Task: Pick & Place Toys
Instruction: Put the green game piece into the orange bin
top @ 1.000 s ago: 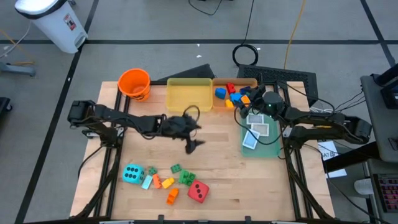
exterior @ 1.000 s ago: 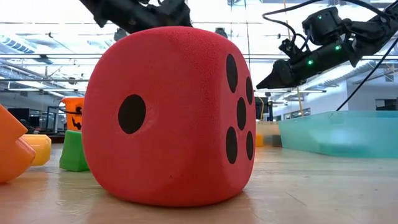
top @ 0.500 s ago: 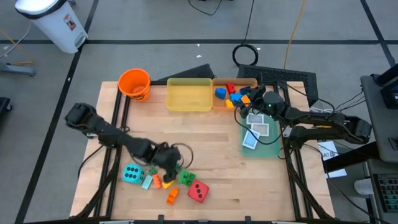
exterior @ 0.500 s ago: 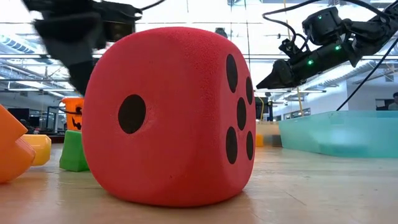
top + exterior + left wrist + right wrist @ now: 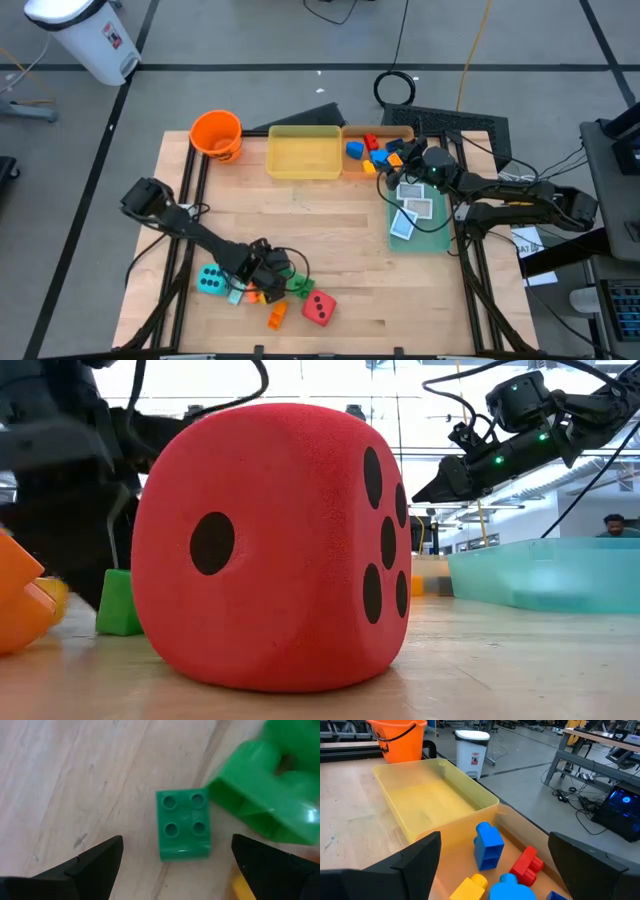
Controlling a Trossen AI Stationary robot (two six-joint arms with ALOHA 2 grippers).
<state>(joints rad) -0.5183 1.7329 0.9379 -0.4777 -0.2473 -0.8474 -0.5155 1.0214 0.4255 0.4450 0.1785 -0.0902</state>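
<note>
I have the left tool (image 5: 268, 276) low over the desk (image 5: 330, 215), spread wide and holding nothing. A small green brick (image 5: 183, 824) sits studs-up on the wood between its fingers (image 5: 95, 862), touching neither. A larger green brick (image 5: 262, 805) lies just beside it, the red die (image 5: 319, 307) near, the cyan die (image 5: 212, 280) on the other side. The right tool (image 5: 397, 166) hangs wide and empty over the orange tray (image 5: 520, 832), above the blue brick (image 5: 488, 845)

The place is a robotics lab or workshop: grey concrete floor (image 5: 250, 40) with loose cables (image 5: 397, 88), a white waste bin (image 5: 472, 752), workbenches (image 5: 600, 750) carrying electronics, and open ceiling trusses (image 5: 560, 470) overhead.
</note>
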